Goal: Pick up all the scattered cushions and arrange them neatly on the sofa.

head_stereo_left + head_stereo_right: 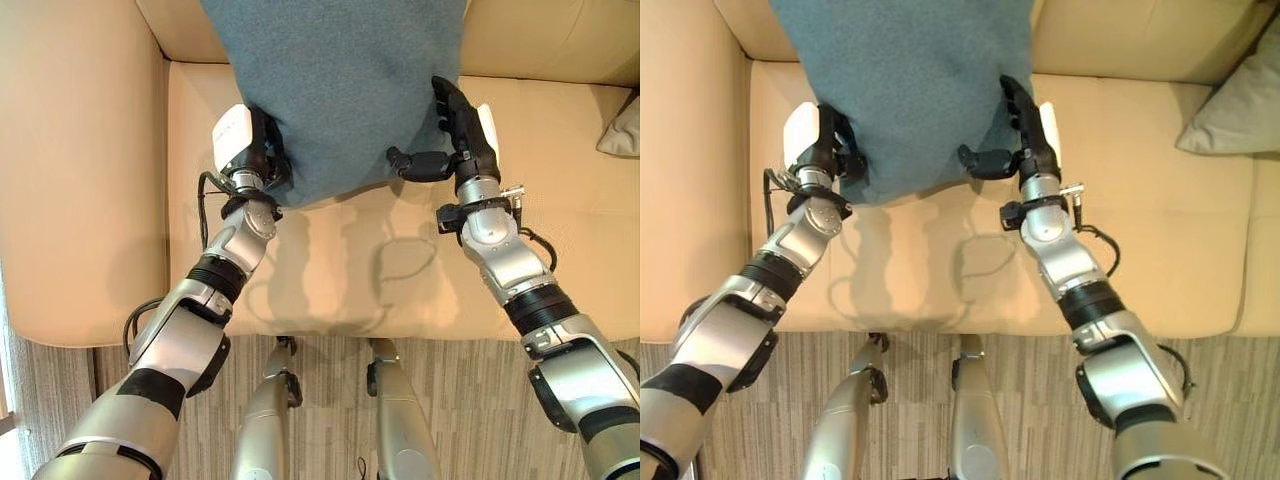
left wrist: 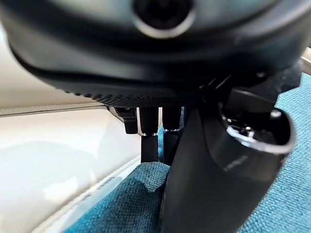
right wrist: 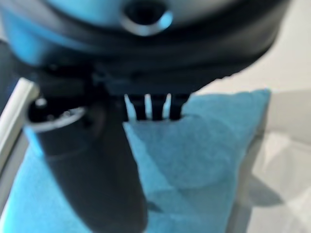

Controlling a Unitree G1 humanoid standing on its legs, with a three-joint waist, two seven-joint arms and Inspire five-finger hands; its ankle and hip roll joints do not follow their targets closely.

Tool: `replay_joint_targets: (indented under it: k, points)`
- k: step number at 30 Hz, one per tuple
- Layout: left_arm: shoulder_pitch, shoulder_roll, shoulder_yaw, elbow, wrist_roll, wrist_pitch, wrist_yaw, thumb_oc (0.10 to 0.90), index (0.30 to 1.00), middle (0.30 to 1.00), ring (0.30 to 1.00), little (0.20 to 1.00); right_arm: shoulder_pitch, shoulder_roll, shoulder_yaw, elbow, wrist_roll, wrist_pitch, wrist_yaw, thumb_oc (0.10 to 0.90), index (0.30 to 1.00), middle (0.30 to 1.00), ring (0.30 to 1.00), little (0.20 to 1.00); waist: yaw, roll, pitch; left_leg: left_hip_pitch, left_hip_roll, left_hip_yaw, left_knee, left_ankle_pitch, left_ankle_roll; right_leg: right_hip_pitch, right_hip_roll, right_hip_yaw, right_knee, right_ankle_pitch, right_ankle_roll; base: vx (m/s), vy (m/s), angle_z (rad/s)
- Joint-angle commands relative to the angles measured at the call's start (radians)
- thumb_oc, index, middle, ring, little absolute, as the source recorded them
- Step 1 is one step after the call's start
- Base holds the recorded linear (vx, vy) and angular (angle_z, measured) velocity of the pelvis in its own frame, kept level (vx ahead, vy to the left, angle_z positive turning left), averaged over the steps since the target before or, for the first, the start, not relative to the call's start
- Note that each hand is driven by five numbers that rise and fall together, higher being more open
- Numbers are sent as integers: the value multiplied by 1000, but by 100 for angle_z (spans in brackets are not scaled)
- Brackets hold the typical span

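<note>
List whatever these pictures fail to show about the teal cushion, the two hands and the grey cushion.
- Teal cushion: its top is cut off by the upper edge in both eye views.
- Left hand: its fingers are hidden behind the cushion's lower corner; the left wrist view shows them only partly past the thumb.
- Right hand: the right wrist view is blurred.
- Grey cushion: cut off by the right edge.
- Sofa: its right end lies outside the frame.

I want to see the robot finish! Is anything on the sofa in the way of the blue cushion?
Nothing visible is. The blue cushion sits between the left hand and right hand, over bare sofa seat. A grey cushion lies off to the right.
</note>
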Motion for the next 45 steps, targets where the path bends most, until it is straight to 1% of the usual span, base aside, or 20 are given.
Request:
replay_joint_targets:
  k: [1, 2, 3, 4, 5, 8, 9, 10, 14, 16, 18, 19, 20, 22, 23, 24, 31, 39, 41, 45]
  points:
    - [-104, -12, 12, -19, -25, -135, 5, 800, 900, 900, 900, 900, -39, -1, 36, 20, -36, -25, 55, 400, 300, 300, 300, 300, 24, 3, -91, -44, -11, -51, 132, -224, -13, -10, 34, -60, 51, -129, -35, 0, 0, 0]
    - [-94, -3, 20, -55, -55, -155, -8, 800, 900, 900, 900, 900, -37, -3, 37, 8, -44, -22, 59, 400, 300, 300, 300, 300, 25, 5, -90, -44, -11, -50, 133, -224, -13, -9, 34, -60, 52, -129, -35, 0, 0, 0]
    - [-81, 9, 32, -84, -82, -171, -8, 664, 695, 695, 695, 695, -34, 0, 31, 1, -51, -27, 57, 400, 300, 300, 300, 300, 28, 9, -90, -43, -12, -49, 134, -224, -13, -9, 34, -61, 52, -129, -35, 0, 0, 0]
    - [-72, 15, 44, -109, -105, -177, -7, 558, 538, 538, 538, 538, -31, 4, 26, -4, -59, -29, 54, 400, 300, 300, 300, 300, 31, 11, -89, -42, -13, -48, 134, -225, -12, -9, 34, -59, 53, -129, -35, 0, 0, 0]
    - [-76, 17, 43, -115, -92, -175, -2, 400, 300, 300, 300, 300, -29, 9, 19, -5, -66, -31, 51, 400, 300, 300, 300, 300, 30, 12, -87, -43, -13, -48, 135, -225, -12, -10, 34, -59, 56, -130, -36, 0, 0, 0]
    - [-97, 15, 30, -113, -40, -160, 8, 400, 300, 300, 300, 300, 5, 24, -25, -52, -67, -49, 27, 400, 300, 300, 300, 300, 23, 9, -78, -58, -16, -39, 139, -199, -5, -28, 31, -62, 59, -104, -41, -105, -2, -1]
    - [-100, 12, 31, -116, -39, -159, 10, 400, 300, 300, 300, 300, 17, 27, -38, -60, -62, -54, 21, 400, 300, 300, 300, 300, 22, 10, -79, -58, -16, -40, 139, -200, -4, -29, 31, -61, 61, -103, -41, 94, 2, 0]
    - [-99, 12, 30, -116, -39, -159, 10, 400, 300, 300, 300, 300, 18, 27, -38, -61, -62, -53, 21, 400, 300, 300, 300, 300, 24, 12, -85, -46, -14, -48, 138, -226, -9, -19, 35, -55, 63, -127, -36, 95, 0, 1]
    - [-99, 15, 28, -122, -3, -157, 22, 400, 300, 300, 300, 300, 63, 32, -127, -83, -29, -87, -29, 400, 300, 300, 300, 300, 15, 9, -79, -63, -16, -36, 149, -208, -1, -38, 30, -56, 71, -106, -39, -44, 10, 0]
    - [-100, 17, 22, -118, 6, -156, 26, 400, 300, 300, 300, 300, 64, 32, -143, -83, -30, -96, -44, 400, 300, 300, 300, 300, 16, 11, -86, -52, -13, -44, 149, -235, -5, -32, 33, -48, 76, -129, -33, 97, 7, -1]
    - [-109, 15, 18, -107, 10, -153, 31, 400, 300, 300, 300, 300, 61, 35, -161, -71, -31, -101, -71, 400, 300, 300, 300, 300, 14, 11, -87, -52, -14, -45, 149, -236, -4, -33, 32, -47, 76, -130, -31, 6, 9, -2]
    - [-116, 7, 13, -98, 9, -149, 40, 400, 300, 300, 300, 300, 50, 47, -177, -53, -15, -104, -110, 431, 347, 347, 347, 347, 10, 9, -79, -65, -16, -35, 152, -212, 1, -44, 27, -51, 73, -105, -36, 0, 0, 0]
    - [-117, 7, 13, -97, 9, -149, 40, 400, 300, 300, 300, 300, 49, 48, -177, -52, -15, -104, -110, 800, 900, 900, 900, 900, 12, 11, -86, -54, -15, -44, 150, -238, -3, -35, 31, -45, 74, -128, -30, -83, 22, -3]
    - [-121, 0, 11, -97, 8, -150, 44, 400, 300, 300, 300, 300, 49, 62, -211, -56, 14, -123, -144, 800, 900, 900, 900, 900, 9, 10, -77, -68, -16, -33, 153, -213, 3, -45, 26, -51, 73, -105, -35, -41, 8, -1]
    - [-120, -6, 13, -96, 2, -148, 48, 455, 382, 382, 382, 382, 53, 73, -241, -71, 37, -140, -166, 800, 900, 900, 900, 900, 8, 11, -77, -69, -16, -32, 154, -213, 3, -45, 26, -50, 73, -105, -34, 0, 0, 0]
    - [-116, -17, 19, -94, -4, -148, 53, 800, 900, 900, 900, 900, 63, 91, -281, -82, 58, -169, -189, 800, 900, 900, 900, 900, 5, 13, -74, -68, -17, -31, 155, -214, 4, -46, 26, -49, 76, -106, -34, 0, 0, 0]
    - [-115, -30, 59, -76, -65, -130, 52, 800, 900, 900, 900, 900, 90, 89, -321, -68, 57, -159, -226, 800, 900, 900, 900, 900, 3, 17, -76, -73, -17, -36, 157, -214, 6, -47, 25, -50, 77, -109, -33, 4, 0, 0]
    - [-112, 20, 80, -85, -39, -106, 61, 800, 900, 900, 900, 900, 140, 72, -347, -62, 18, -131, -239, 800, 900, 900, 900, 900, 5, 18, -77, -70, -19, -43, 152, -214, 5, -41, 26, -51, 72, -109, -32, 0, 0, 0]
    - [-101, 18, 151, -134, -216, -150, 59, 800, 900, 900, 900, 900, 143, 74, -332, -46, 36, -104, -220, 800, 900, 900, 900, 900, 11, 20, -79, -69, -21, -44, 153, -212, 6, -39, 26, -53, 71, -110, -34, 0, 0, 0]
    - [-50, 61, 274, -367, -629, -311, -13, 800, 900, 900, 900, 900, 150, 57, -301, -57, 80, -68, -159, 800, 900, 900, 900, 900, 25, 39, -69, -68, -23, -45, 158, -209, 6, -33, 24, -56, 76, -114, -37, 0, 0, 0]
